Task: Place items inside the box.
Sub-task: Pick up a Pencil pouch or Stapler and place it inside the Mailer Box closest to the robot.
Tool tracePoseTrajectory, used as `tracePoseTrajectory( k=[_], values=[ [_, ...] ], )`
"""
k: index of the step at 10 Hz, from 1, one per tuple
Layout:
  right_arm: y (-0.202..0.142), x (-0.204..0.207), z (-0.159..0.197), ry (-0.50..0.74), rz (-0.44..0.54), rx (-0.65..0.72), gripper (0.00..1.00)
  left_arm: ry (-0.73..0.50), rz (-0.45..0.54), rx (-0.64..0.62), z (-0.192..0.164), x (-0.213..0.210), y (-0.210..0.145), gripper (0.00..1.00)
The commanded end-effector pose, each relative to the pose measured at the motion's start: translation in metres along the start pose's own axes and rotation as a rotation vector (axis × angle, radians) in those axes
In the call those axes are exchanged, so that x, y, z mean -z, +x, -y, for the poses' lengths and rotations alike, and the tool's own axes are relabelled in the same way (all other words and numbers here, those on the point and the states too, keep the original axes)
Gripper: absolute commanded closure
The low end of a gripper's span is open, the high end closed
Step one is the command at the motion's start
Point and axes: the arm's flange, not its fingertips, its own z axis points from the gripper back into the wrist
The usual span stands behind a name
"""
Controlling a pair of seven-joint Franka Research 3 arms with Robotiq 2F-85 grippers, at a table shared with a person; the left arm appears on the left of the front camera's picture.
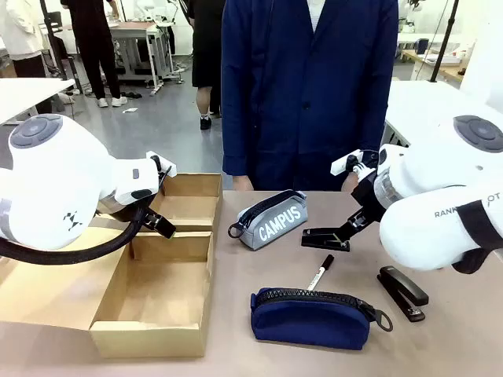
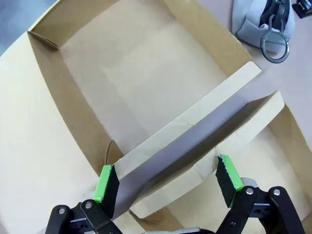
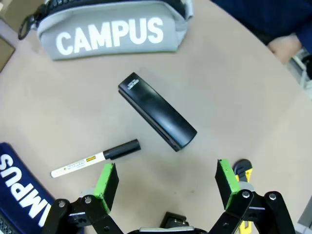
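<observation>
Two open brown cardboard boxes lie flat on the robot's left of the tan table. Their row runs from the near edge toward the person. A gap separates the nearer box from the farther one, and their flap lids spread out to the left. The left gripper hangs over that gap with its fingers spread wide, one green pad on each side of it.

The items lie on the table outside the boxes. The grey "CAMPUS" pencil case sits near the boxes, slanted, with its ring pull toward the boxes. A black stapler lies beneath the right gripper, whose fingers stand wide apart and hold nothing. In the front view the stapler's long axis runs roughly left to right. The black-capped white marker pen points cap-first away from the robot, between that stapler and the navy zip pouch, which lies crosswise near the front edge. A second black stapler lies slanted at the right. A small black-and-yellow tool peeks out beside one right finger.
</observation>
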Motion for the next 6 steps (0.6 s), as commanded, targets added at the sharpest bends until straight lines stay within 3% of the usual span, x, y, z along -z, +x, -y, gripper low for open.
tracePoseTrajectory(
  k=[1, 6],
  values=[
    [0.0000, 0.0000, 0.0000, 0.000, 0.000, 0.000, 0.00, 0.000, 0.000, 0.000, 0.0000, 0.0000, 0.0000, 0.00],
    [0.0000, 0.0000, 0.0000, 0.000, 0.000, 0.000, 0.00, 0.000, 0.000, 0.000, 0.0000, 0.0000, 0.0000, 0.00]
  ],
)
